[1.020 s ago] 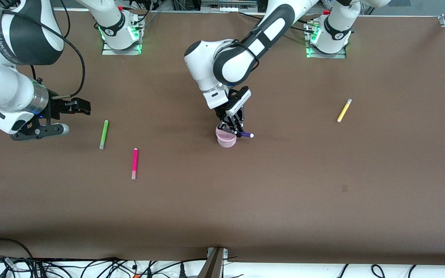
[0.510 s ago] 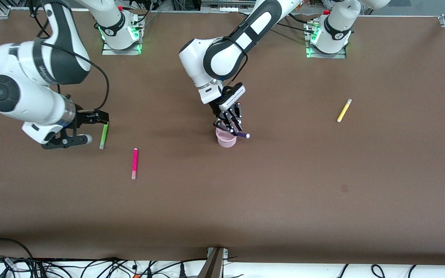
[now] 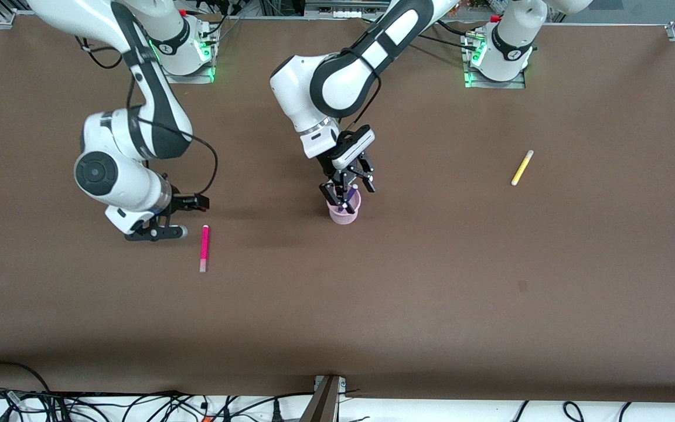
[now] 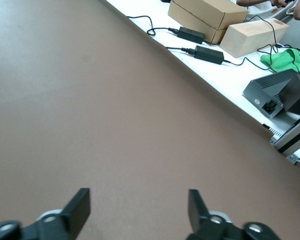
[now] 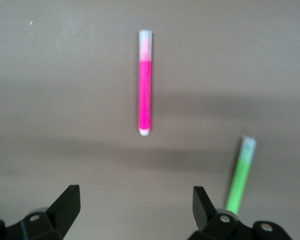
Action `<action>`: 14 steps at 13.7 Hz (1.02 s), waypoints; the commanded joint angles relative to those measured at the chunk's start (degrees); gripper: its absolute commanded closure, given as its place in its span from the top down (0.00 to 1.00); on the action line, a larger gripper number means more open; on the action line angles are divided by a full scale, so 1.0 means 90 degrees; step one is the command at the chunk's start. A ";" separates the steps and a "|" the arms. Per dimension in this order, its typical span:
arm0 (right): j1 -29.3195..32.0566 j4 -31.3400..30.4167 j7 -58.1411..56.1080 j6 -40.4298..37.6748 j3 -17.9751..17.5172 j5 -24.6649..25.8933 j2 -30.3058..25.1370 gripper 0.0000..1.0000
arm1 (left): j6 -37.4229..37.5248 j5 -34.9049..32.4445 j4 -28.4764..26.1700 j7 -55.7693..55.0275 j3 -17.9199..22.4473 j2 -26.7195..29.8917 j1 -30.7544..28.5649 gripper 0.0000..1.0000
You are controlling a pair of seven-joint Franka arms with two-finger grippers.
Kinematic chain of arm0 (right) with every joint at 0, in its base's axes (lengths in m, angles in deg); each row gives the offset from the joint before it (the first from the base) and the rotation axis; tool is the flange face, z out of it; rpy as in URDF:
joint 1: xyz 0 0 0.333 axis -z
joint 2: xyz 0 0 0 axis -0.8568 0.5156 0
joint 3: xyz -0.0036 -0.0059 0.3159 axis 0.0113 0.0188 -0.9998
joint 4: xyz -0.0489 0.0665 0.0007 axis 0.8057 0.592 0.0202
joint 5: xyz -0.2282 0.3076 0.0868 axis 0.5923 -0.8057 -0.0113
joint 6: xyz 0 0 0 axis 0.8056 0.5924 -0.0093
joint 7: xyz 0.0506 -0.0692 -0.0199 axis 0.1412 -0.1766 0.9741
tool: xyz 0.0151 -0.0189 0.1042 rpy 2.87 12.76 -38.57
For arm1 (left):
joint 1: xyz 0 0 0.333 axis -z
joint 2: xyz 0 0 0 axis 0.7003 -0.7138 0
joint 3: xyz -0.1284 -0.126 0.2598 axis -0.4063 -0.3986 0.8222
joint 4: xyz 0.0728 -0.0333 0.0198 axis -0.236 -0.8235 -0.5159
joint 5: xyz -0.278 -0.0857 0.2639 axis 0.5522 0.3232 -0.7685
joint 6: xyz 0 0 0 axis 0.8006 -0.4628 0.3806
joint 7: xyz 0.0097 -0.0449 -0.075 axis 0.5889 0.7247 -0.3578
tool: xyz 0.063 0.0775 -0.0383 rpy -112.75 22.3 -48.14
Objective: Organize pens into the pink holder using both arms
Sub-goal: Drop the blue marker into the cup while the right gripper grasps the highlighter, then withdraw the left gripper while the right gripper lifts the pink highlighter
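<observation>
**Purple pen in the cup, three pens out on the tabletop**

The brown tabletop [image 3: 431, 293] fills the front view, with both arm bases along its top edge. The left arm [image 3: 367, 53] reaches from its base down toward the middle of the tabletop; the right arm [image 3: 132, 117] bends from its base down toward its own end of the tabletop.

The left gripper [image 3: 347, 192] hangs directly over the pink holder [image 3: 343, 215], which stands upright near the middle of the tabletop. Its jaws are spread wide and grip nothing; the left wrist view shows the two fingers [image 4: 80, 207] far apart with bare brown surface between them. The dark purple pen [image 3: 350, 196] stands tilted inside the holder, its upper part poking out between the spread jaws, with the pale end at the top.

The right gripper [image 3: 162, 225] is still well above the tabletop, just beside the magenta pen [image 3: 204, 248] on the side toward the right arm's end. Its jaws are wide apart and empty, as the right wrist view shows. In that view the magenta pen [image 5: 145, 82] lies flat on the surface ahead of the jaws, and the lime green pen [image 5: 241, 176] lies near one finger [image 5: 204, 206], apart from the magenta one. In the front view the green pen is hidden under the right arm.

The yellow pen [image 3: 522, 167] lies flat and slanted toward the left arm's end of the tabletop, well apart from the holder and farther from the front camera than the holder.
</observation>
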 commanded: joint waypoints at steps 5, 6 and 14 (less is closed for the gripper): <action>-0.0033 -0.0222 0.0112 0.1767 0.0004 -0.0207 0.0915 0.87 | 0.0083 0.2495 -0.0085 0.4043 -0.0084 0.1721 -0.1489 1.00; -0.0033 -0.0193 0.0102 0.1924 0.0004 -0.0207 0.1022 0.83 | 0.0093 0.2905 -0.0085 0.4668 -0.0074 0.1936 -0.1733 1.00; -0.0024 -0.0222 0.0082 0.2130 0.0004 -0.0217 0.1228 0.45 | 0.1371 0.4958 -0.0153 0.9902 -0.0074 0.3012 -0.3804 1.00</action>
